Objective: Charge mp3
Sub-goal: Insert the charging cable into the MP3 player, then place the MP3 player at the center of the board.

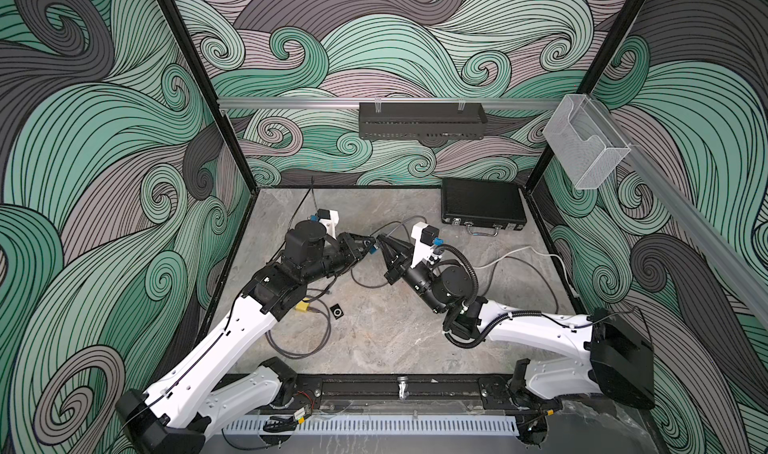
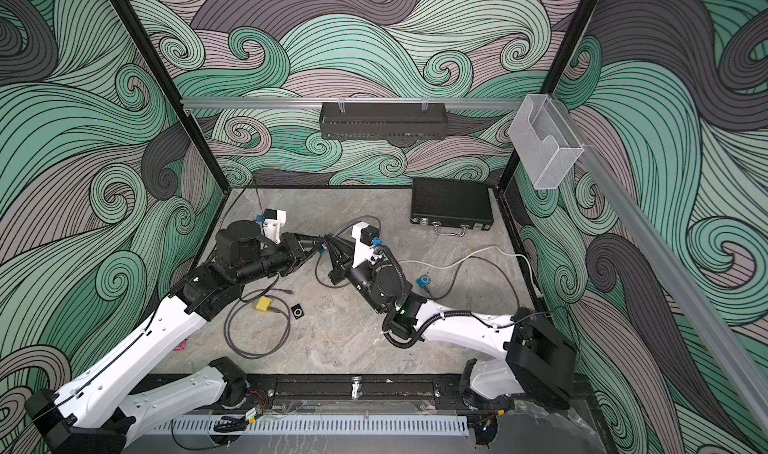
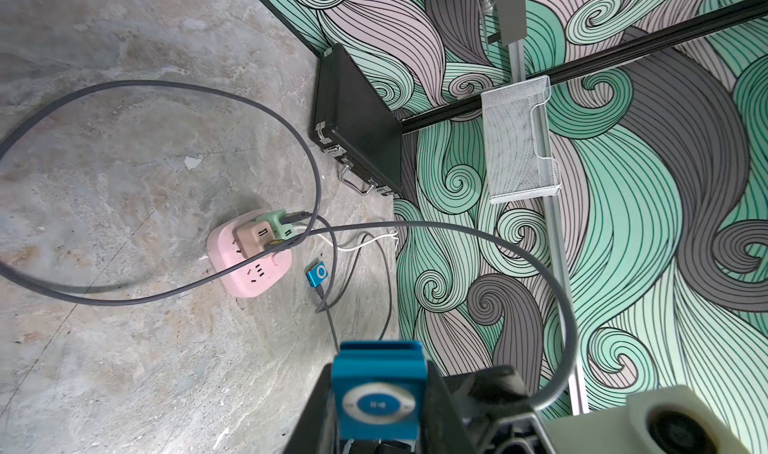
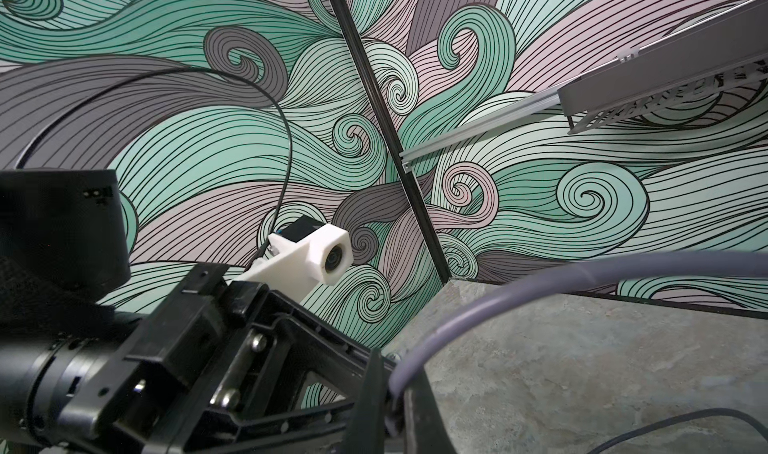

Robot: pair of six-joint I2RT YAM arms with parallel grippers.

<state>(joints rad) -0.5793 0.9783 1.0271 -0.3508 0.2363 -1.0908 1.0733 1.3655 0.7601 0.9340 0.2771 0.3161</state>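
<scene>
Left wrist view, nearest: left gripper (image 3: 380, 423) jaws partly closed, clamping small blue metal mp3 player (image 3: 378, 394). Right wrist view: right gripper (image 4: 395, 389) pinched tight on thick grey cable (image 4: 498, 294); plug end not visible. Both top views: player is only a blue speck where the gripper tips meet mid-table. Farther: pink rounded power strip (image 3: 249, 265) shows only from left wrist; right arm blocks it from above.
</scene>
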